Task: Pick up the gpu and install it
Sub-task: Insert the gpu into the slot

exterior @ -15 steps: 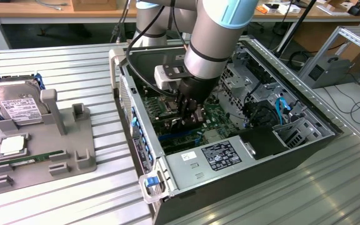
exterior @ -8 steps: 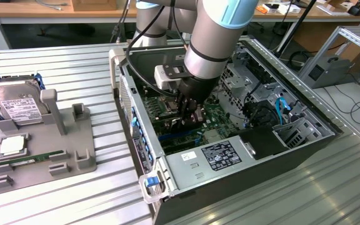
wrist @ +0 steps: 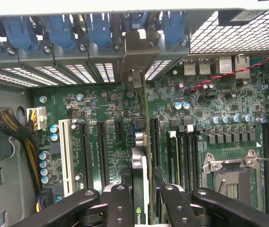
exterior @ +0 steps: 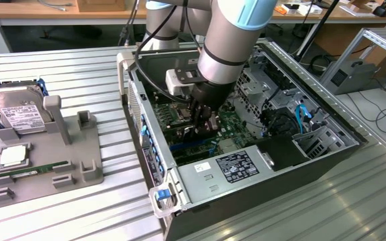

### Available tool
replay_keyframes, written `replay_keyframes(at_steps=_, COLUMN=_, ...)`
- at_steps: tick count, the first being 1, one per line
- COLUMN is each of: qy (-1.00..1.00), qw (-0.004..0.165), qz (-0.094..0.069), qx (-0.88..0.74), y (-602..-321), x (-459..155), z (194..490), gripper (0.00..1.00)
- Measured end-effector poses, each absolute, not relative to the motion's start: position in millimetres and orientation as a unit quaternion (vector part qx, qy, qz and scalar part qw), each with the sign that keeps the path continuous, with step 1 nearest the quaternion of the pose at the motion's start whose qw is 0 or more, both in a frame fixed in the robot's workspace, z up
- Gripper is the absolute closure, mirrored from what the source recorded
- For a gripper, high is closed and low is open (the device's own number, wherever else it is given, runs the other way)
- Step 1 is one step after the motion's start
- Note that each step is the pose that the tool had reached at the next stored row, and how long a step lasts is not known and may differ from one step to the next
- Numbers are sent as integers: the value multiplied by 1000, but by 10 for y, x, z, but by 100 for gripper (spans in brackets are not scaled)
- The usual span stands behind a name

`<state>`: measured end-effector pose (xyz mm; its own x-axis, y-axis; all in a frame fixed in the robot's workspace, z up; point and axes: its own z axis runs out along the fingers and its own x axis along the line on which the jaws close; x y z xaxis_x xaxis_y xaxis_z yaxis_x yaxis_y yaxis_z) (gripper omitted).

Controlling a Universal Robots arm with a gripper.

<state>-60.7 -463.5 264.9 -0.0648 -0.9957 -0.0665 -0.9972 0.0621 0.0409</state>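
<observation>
Gripper (exterior: pixel 203 120): inside the open computer case (exterior: pixel 327 150), fingers (wrist: pixel 120 208) clamped on the gpu (wrist: pixel 141 156), which stands on edge over the motherboard (wrist: pixel 229 104) between two black expansion slots, its silver bracket (wrist: pixel 134 52) up against the case's rear slot openings. Grey fixture tray (exterior: pixel 79 165): on the slatted table (exterior: pixel 59 70), at the exterior view's left. Tray contents: hard drive (exterior: pixel 18 113), upright; memory stick (exterior: pixel 35 169), flat.

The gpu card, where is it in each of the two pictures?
Exterior view: the gpu hangs edge-on under the gripper, inside the open computer case, above the motherboard.
Wrist view: the gpu runs edge-on up the middle from between the gripper's fingers, its silver bracket at the rear slots.
Shared landmark: the green motherboard.
</observation>
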Motion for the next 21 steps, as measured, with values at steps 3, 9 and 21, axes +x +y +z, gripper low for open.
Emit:
replay_keyframes(at_steps=3, qy=729, qw=10, qz=38, qx=-683, y=-4635, x=-607, z=2662, gripper=73)
replay_keyframes(at_steps=9, qy=730, qw=10, qz=38, qx=-683, y=-4635, x=-607, z=2703, gripper=73)
replay_keyframes(at_steps=21, qy=748, qw=12, qz=38, qx=-663, y=-4646, x=-603, z=2713, gripper=73)
